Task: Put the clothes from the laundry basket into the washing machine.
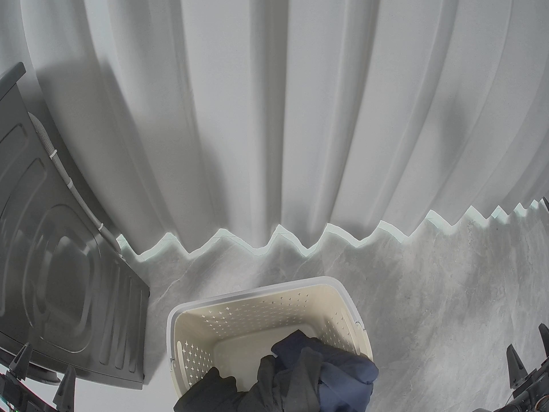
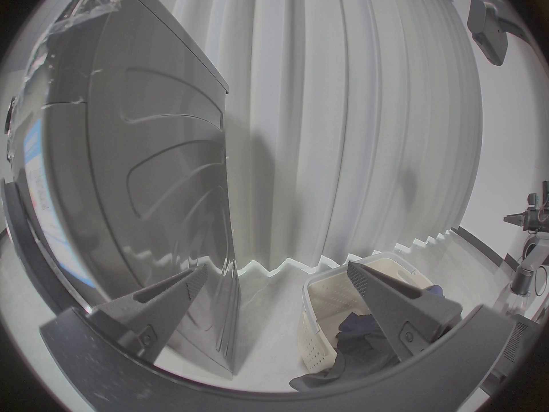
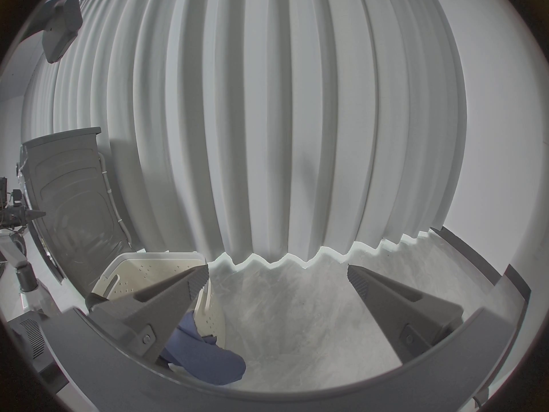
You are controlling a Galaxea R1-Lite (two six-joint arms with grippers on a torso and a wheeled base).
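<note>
head view: dark fabric clothes (image 1: 309,373) in cream perforated basket (image 1: 251,298)
handling: likely limp, light; pinch top fold
left gripper (image 2: 277,269), right gripper (image 3: 277,270): agape, empty, clothes beyond fingers (image 2: 400,310)

The left gripper (image 2: 275,268) has its fingers spread, leaving an open gap between them. Ahead of its outer finger the washing machine (image 2: 154,173) presents a tall grey side panel, a solid wall that way. Ahead of its inner finger sits the laundry basket (image 2: 320,293), open at the top, with dark clothes (image 2: 360,339) heaped at the near end and draped over the rim. A strip of bare floor (image 2: 269,316) runs between the two. The right gripper (image 3: 277,270) is also spread. Open floor lies ahead of its fingers up to the curtain (image 3: 274,133), and the basket sits just beside its inner finger.
</note>
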